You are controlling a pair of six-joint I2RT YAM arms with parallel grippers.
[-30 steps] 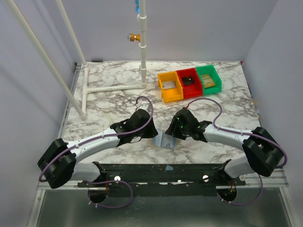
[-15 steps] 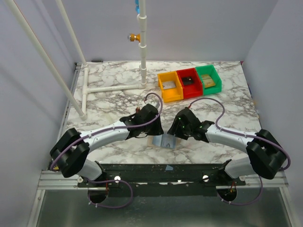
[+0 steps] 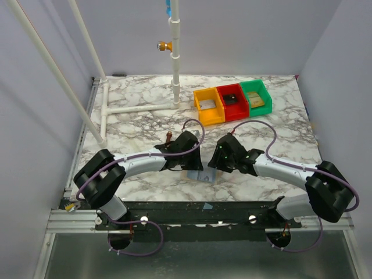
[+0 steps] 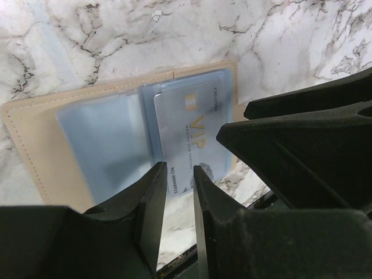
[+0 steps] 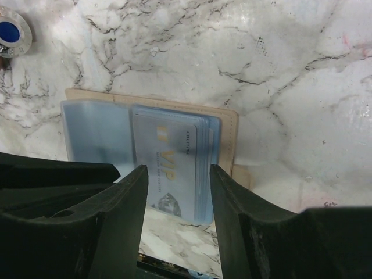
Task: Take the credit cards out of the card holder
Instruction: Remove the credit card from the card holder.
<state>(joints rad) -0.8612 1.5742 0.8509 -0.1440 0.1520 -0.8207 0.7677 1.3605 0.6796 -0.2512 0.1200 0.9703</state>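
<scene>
Seen from above, both arms are bending inward over the front of the marble table. The left gripper and right gripper are hanging just beside each other above the card holder, which is lying flat near the table's near edge, between the two. The yellow bin, red bin and green bin are sitting in a row side by side, at the far right. From the left wrist, the card holder is lying open, tan with clear blue-tinted sleeves, and a silver VIP card is sitting in the right-hand sleeve. The left gripper is showing its jaws only a narrow gap apart over the card's near corner, pinching nothing, while the right gripper is looming black at the right. From the right wrist, the right gripper is holding its jaws spread wide to either side of the VIP card. The card holder is resting on the marble just beyond them; whether the fingertips are touching it cannot be told.
</scene>
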